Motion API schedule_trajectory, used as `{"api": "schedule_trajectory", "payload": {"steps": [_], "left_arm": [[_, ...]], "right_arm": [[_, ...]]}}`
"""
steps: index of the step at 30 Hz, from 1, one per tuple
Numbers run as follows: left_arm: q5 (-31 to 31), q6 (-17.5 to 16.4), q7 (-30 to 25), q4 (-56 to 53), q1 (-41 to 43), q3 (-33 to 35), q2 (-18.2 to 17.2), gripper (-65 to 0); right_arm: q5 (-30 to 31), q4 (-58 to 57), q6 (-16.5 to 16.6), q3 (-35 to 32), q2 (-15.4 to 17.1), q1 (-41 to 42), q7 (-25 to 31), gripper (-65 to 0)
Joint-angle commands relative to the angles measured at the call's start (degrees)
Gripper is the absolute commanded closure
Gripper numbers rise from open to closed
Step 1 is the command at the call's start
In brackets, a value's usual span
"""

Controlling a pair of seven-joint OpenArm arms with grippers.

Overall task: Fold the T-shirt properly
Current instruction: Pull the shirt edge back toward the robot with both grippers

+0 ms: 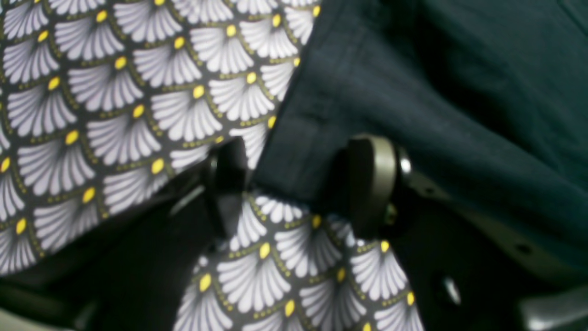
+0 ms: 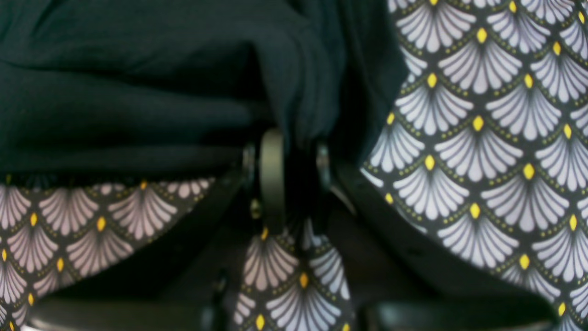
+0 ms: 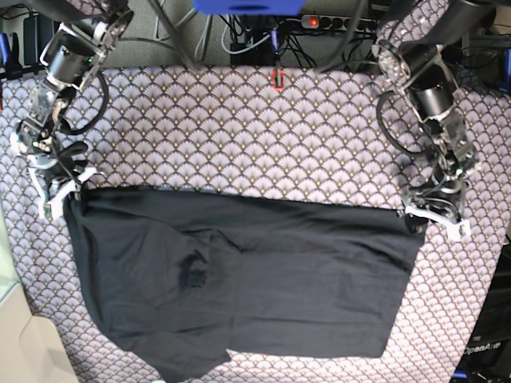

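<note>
A: Where's the shirt [image 3: 247, 279]?
B: Spread across the tablecloth [image 3: 239, 128], both top corners at the claws.
A: Right claw [image 2: 294, 151]?
B: Pinched tight on a bunched corner.
A: Left claw [image 1: 298, 184]?
B: Jaws wide apart, straddling the shirt's hem, not clamped.

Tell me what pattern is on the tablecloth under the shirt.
Pale scalloped fans with yellow dots on a dark ground; the tablecloth shows best in the left wrist view.

Beyond the T-shirt [image 3: 263, 271] the table [image 3: 239, 136] lies bare and passable up to the cables [image 3: 255, 40] at its far edge; both arms flank the T-shirt's far corners.
</note>
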Motion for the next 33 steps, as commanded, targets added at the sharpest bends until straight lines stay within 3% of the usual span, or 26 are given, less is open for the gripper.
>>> {"api": "schedule_trajectory", "payload": {"steps": [1, 4, 8, 11, 19, 26, 33], "left_arm": [[-0.1, 0.25, 0.82, 0.24, -1.07, 0.14, -0.47, -34.3], [-0.19, 0.25, 0.82, 0.06, -1.07, 0.14, -0.47, -29.0], [-0.1, 0.25, 1.52, 0.06, -1.07, 0.14, -0.38, 0.0], [0.07, 0.25, 4.78, 0.15, -1.07, 0.23, -0.64, 0.0], [-0.19, -0.28, 8.03, 4.46, 0.52, -0.03, -0.91, 0.0], [-0.37, -0.46, 16.56, 20.63, 5.97, -0.03, 1.11, 0.0], [-2.21, -0.55, 22.8, 31.71, 12.3, -0.12, 1.99, 0.0]], "right_arm": [[-0.88, 0.59, 0.23, -0.05, 0.61, 0.22, -1.78, -10.3], [-0.88, 0.59, 0.23, -0.05, 0.61, 0.22, -1.78, -10.2], [-0.88, 0.5, 0.23, 0.04, 0.61, 0.05, -1.78, -7.7], [-0.88, 0.68, 0.23, -0.05, 0.61, -0.83, -1.78, 0.0], [-0.88, 1.03, 0.23, -0.05, 0.61, -1.89, -1.87, 0.0], [-0.8, 10.61, 0.23, -0.05, -0.8, -6.98, -1.87, 0.0], [-0.62, 12.28, 0.23, -0.05, -0.89, -11.47, -1.69, 0.0]]}}
